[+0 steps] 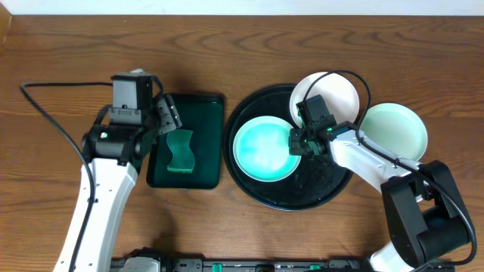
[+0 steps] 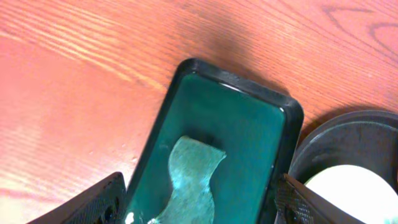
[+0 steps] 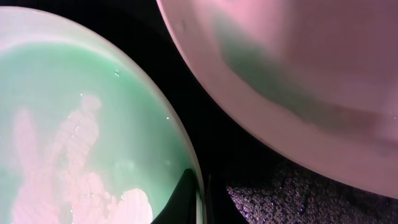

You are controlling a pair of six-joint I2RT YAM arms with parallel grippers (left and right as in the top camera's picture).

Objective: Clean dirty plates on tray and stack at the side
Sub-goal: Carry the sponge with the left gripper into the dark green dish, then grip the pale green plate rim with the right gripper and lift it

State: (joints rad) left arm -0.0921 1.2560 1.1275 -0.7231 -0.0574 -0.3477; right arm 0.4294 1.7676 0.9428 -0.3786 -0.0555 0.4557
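Right tool (image 1: 301, 142) is clenched on the right rim of a mint plate (image 1: 263, 148), the thin edge pinched between its two fingers. That plate lies flat inside the round black tray (image 1: 302, 193), its surface showing a pale, streaky film that looks wet. A white plate (image 1: 329, 94) with a green smear sits just beside the grip, at the tray's upper right, overlapping the tray's rim. A second green plate (image 1: 393, 132) rests on the bench (image 1: 227, 45) to the right, off the tray.

Left tool (image 1: 168, 113) is released, fingers spread wide and holding nothing, above a small green tray (image 1: 204, 128) where a sponge (image 1: 180, 151) lies.

Likely risk: the pinch covers only a narrow strip of slick rim, so the mint plate could slip or swing when lifted. It could also knock the white plate, which looks unsteady on the tray's edge.
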